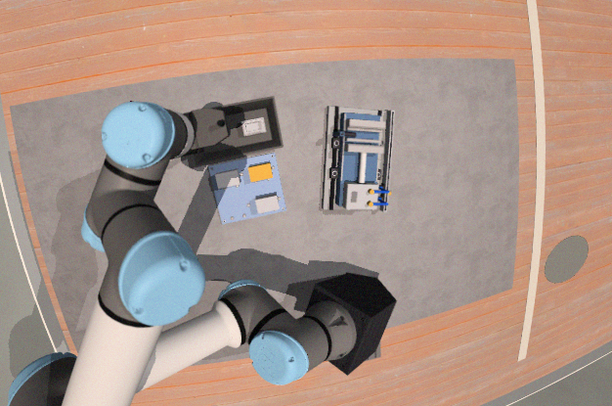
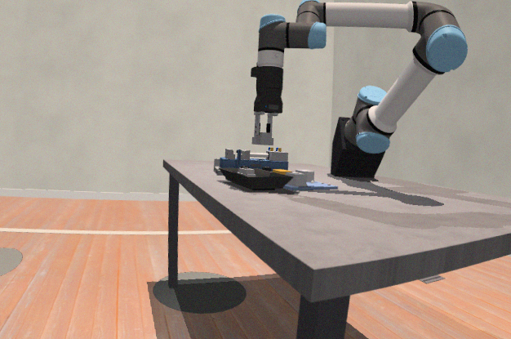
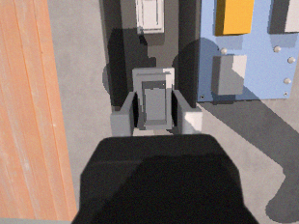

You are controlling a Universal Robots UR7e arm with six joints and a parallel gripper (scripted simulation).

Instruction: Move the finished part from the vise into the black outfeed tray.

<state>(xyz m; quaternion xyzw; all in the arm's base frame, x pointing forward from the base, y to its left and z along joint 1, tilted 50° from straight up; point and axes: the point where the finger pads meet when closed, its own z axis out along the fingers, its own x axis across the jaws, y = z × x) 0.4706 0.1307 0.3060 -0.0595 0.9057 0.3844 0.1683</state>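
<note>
My gripper [image 3: 154, 101] is shut on the finished part [image 3: 154, 99], a grey block with a pocket on top, and holds it in the air above the black outfeed tray. In the side view the gripper [image 2: 263, 136] hangs well above the tray [image 2: 258, 178]. Another pocketed block [image 1: 252, 126] lies in the tray; it also shows at the top of the wrist view [image 3: 149, 14]. The vise [image 1: 358, 158] stands to the right with no block between its jaws.
A blue fixture plate [image 1: 246, 187] with an orange block [image 1: 259, 172] and two grey blocks lies just in front of the tray. The arm's black base [image 1: 353, 314] stands at the table's near edge. The table's far edge runs close to the tray.
</note>
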